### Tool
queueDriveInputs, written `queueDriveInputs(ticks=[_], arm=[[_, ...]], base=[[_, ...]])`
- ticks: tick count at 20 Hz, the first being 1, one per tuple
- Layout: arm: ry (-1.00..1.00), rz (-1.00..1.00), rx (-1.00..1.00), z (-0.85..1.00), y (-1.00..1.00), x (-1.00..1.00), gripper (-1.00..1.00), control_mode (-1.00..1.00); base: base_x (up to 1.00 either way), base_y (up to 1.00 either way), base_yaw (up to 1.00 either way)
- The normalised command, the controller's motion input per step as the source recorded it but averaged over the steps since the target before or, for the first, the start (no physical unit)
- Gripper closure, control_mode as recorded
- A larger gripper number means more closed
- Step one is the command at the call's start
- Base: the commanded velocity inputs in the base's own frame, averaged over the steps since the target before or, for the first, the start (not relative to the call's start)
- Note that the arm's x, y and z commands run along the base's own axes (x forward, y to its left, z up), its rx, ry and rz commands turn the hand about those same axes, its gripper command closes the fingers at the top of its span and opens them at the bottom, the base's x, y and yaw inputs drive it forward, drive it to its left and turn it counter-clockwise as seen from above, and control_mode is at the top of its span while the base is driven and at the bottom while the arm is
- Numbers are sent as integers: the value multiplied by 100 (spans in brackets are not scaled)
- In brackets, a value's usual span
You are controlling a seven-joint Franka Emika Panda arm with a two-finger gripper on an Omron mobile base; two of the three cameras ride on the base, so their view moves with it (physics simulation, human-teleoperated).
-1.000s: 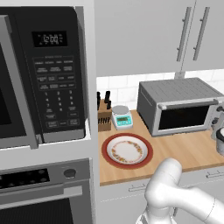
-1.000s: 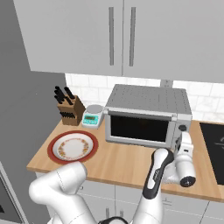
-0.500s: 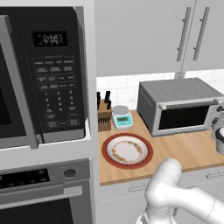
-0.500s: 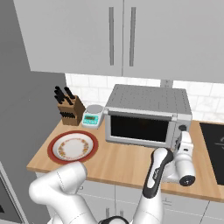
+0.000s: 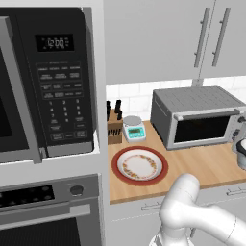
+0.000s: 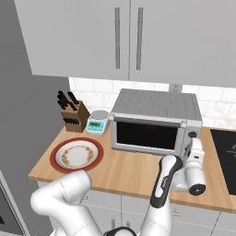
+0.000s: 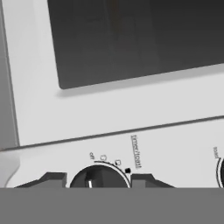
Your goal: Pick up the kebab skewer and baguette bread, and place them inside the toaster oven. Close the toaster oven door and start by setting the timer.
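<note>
Grey-silver toaster oven [image 6: 156, 120] sits at the bench's [image 6: 129, 173] back with its door [image 6: 146, 135] closed; the gripper [image 7: 97, 181] has its jaws spread either side of a dark dial [image 7: 98, 177] on the oven's front panel

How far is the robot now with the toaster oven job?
Nearly done, it seems: the plate carries no skewer or bread, and the toaster oven door is shut. In hand: the hand sits at a dial on the toaster oven, fingertips either side of it. Left: turning the timer; the pointer appears near off.
</note>
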Motion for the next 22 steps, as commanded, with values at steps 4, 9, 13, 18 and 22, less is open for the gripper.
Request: queueDriveInputs(ticks=[4,9,13,18,22], arm=[[0,-2,14,-18,-29,0,100,-100],[0,-3,17,-21,-27,0,100,-100],[0,-3,19,-23,-26,0,100,-100],[0,-4,21,-24,-22,0,100,-100],[0,-5,26,-18,-13,0,100,-100]], base=[[0,0,0],[0,0,0],[0,0,0],[0,0,0],[0,0,0]])
